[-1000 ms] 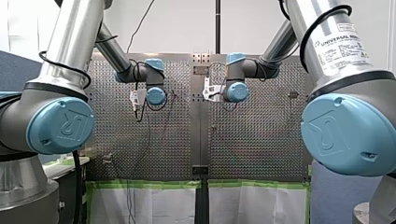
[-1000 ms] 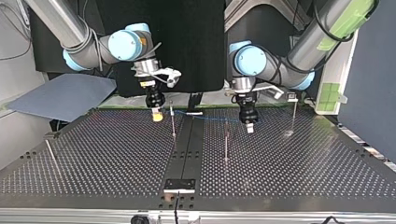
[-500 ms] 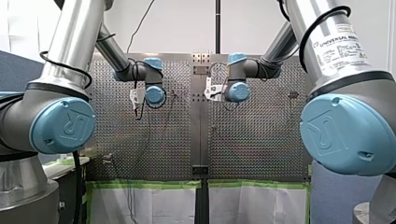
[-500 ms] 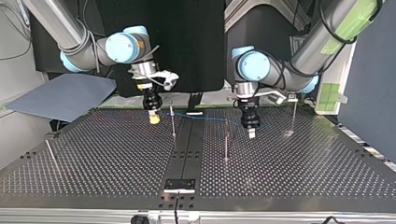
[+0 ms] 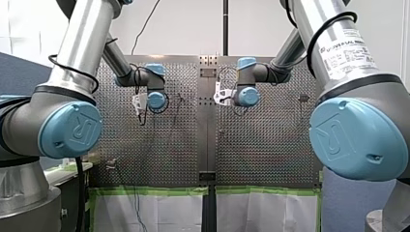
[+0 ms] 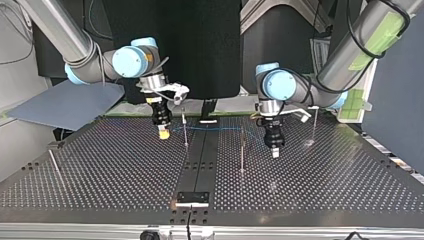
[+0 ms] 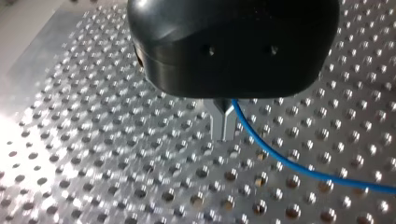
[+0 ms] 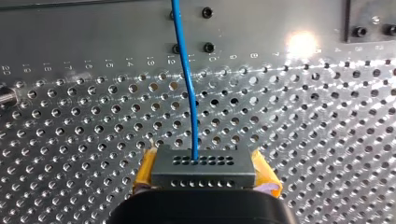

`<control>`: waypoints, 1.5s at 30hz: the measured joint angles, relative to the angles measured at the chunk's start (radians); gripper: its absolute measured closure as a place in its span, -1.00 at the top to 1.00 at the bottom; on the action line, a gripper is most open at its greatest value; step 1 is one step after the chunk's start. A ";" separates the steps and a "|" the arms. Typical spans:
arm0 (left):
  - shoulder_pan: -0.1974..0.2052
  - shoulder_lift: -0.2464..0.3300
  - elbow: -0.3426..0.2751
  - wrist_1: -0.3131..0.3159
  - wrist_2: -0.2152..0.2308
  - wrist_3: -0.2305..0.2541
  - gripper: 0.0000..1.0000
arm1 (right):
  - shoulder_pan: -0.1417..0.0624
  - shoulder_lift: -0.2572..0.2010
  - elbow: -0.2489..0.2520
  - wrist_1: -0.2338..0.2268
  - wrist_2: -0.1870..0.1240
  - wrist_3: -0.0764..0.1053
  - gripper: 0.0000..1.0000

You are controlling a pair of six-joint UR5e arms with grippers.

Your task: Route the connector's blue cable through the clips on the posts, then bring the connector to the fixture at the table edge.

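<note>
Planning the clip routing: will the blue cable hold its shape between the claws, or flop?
Probably floppy: the cable curves softly out of the connector in my right claw. It looks thin, so likely light and limp unless kept taut. Past my left claw it trails off in a loose arc, so slack would probably sag.

You've got two arms (image 6: pixel 320 82) (image 6: pixel 85 57), two grippers (left gripper (image 6: pixel 274 151), right gripper (image 6: pixel 163 133)), four posts (image 6: pixel 184 127) (image 6: pixel 242 150) (image 6: pixel 314 125) (image 6: pixel 55 165), one cable (image 7: pixel 289 163), one connector (image 8: pixel 204 168), one fixture (image 6: pixel 192 198) and one table (image 6: pixel 325 190).
</note>
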 joint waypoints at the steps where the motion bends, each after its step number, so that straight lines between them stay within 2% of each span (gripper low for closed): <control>1: 0.004 0.000 0.000 0.001 0.002 -0.002 -0.95 | -0.001 0.007 -0.008 0.002 -0.001 0.000 -1.00; 12: 0.015 -0.014 0.018 -0.006 0.021 -0.009 -0.95 | -0.014 0.052 -0.080 0.019 -0.015 -0.001 -1.00; 21: 0.017 -0.047 0.065 -0.027 0.035 -0.022 -0.95 | -0.044 0.059 -0.128 0.028 -0.040 0.006 -1.00; 29: 0.022 -0.048 0.073 -0.027 0.037 -0.031 -0.95 | -0.064 0.061 -0.149 0.029 -0.077 0.009 -1.00; 34: 0.024 -0.048 0.074 -0.029 0.044 -0.032 -0.95 | -0.075 0.076 -0.167 0.042 -0.119 0.011 -1.00; 40: 0.023 -0.048 0.074 -0.030 0.051 -0.033 -0.95 | -0.075 0.117 -0.199 0.089 -0.164 -0.013 -1.00; 45: 0.023 -0.048 0.074 -0.031 0.053 -0.034 -0.86 | -0.077 0.126 -0.204 0.109 -0.172 -0.012 -1.00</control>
